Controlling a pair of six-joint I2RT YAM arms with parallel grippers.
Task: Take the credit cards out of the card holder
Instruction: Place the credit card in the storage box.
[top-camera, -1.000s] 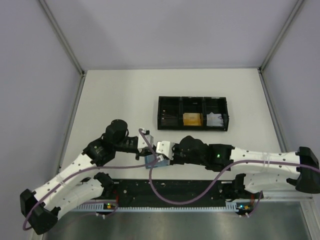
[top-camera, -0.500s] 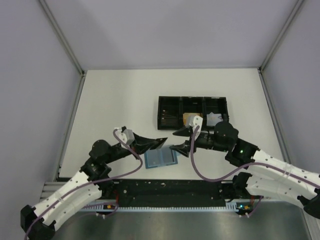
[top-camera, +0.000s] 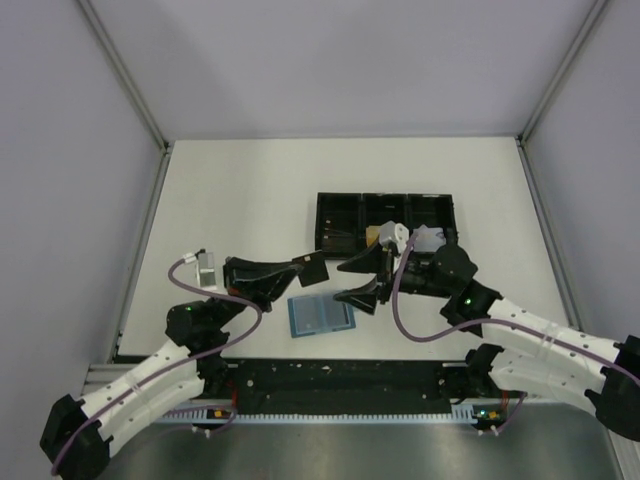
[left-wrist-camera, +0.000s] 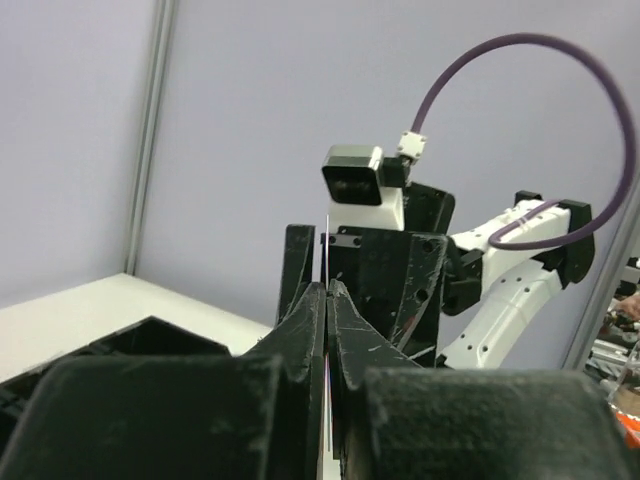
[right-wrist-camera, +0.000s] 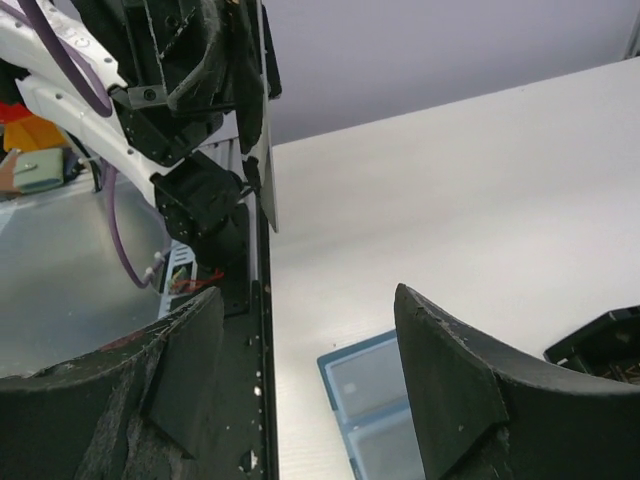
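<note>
Left hand (top-camera: 300, 268) is clenched on the black credit card (top-camera: 314, 268), held in the air above the bench (top-camera: 240, 190). In its wrist view the hand (left-wrist-camera: 327, 300) pinches the card edge-on as a thin line.

Right hand (top-camera: 355, 283) is released, fingers well apart with nothing between them, hovering just right of the card.

The card holder (top-camera: 320, 315) lies open and flat on the bench, near the front edge, below both hands. In the right wrist view it (right-wrist-camera: 372, 392) shows under the spread hand (right-wrist-camera: 308, 300).

The black tray (top-camera: 336, 198) sits behind. An orange-gold thing lies in its middle compartment, partly hidden by the right wrist. A white wad (top-camera: 431, 238) is in the right compartment.
</note>
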